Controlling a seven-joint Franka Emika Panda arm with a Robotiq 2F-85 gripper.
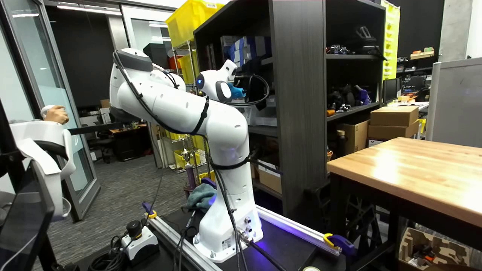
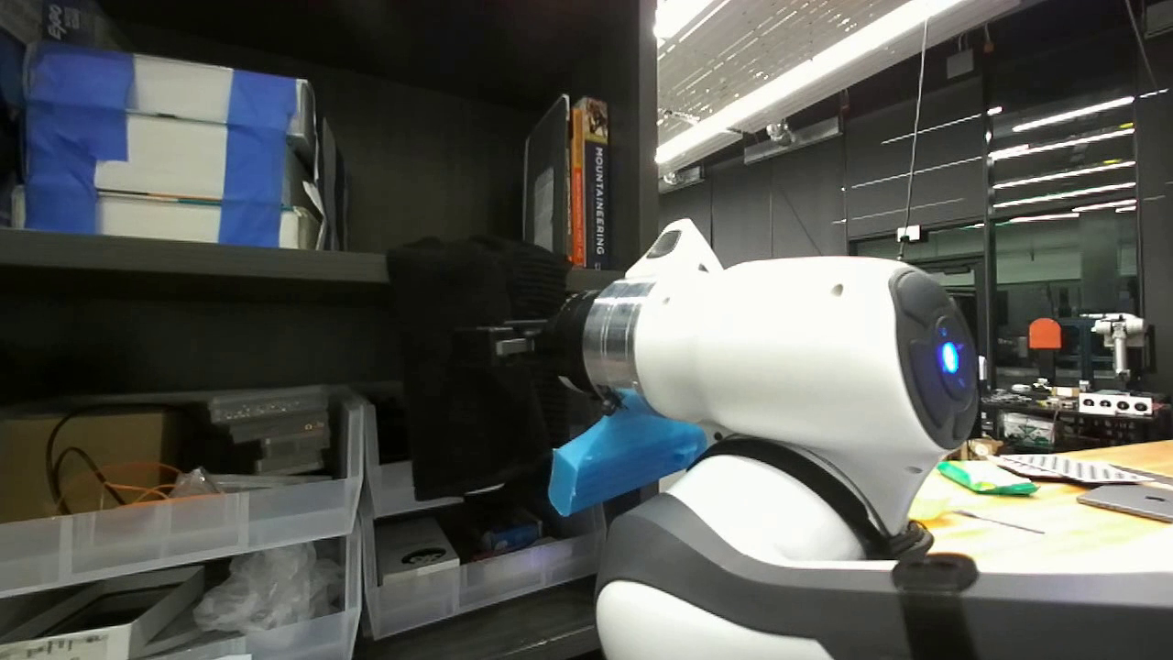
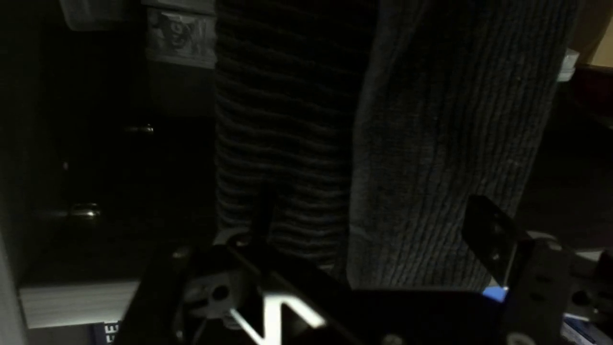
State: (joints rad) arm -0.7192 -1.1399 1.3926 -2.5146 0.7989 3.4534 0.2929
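Wrist view is giving us a dim look at the gripper (image 3: 376, 223), which is facing a dark ribbed cloth (image 3: 421, 143). Its fingers (image 3: 488, 235) are standing wide apart — released, with the cloth showing across the gap between them. Whether they are touching it, we are not managing to tell in this darkness.

In an exterior view we are finding the cloth hanging from the front edge of a black shelf (image 2: 183, 261), its lower end dangling in front of clear plastic bins (image 2: 541, 566). The gripper is sitting right beside it, its tips partly blending into the dark cloth. On that same shelf, white boxes (image 2: 174, 147) bound with blue tape (image 2: 257, 156) are standing in a stack, while a book (image 2: 596, 192) marked MOUNTAINEERING is standing upright near the top of the cloth. We are also noticing a blue piece (image 2: 623, 458) jutting out below the white wrist (image 2: 770, 330).

In an exterior view we are seeing the white arm (image 1: 226, 128) standing on a black tabletop (image 1: 293, 248) — its far end is lying near a tall bookcase (image 1: 299, 94). A wooden table (image 1: 414, 165) is standing at the right, and a yellow bin (image 1: 192, 19) is resting high up behind the arm.
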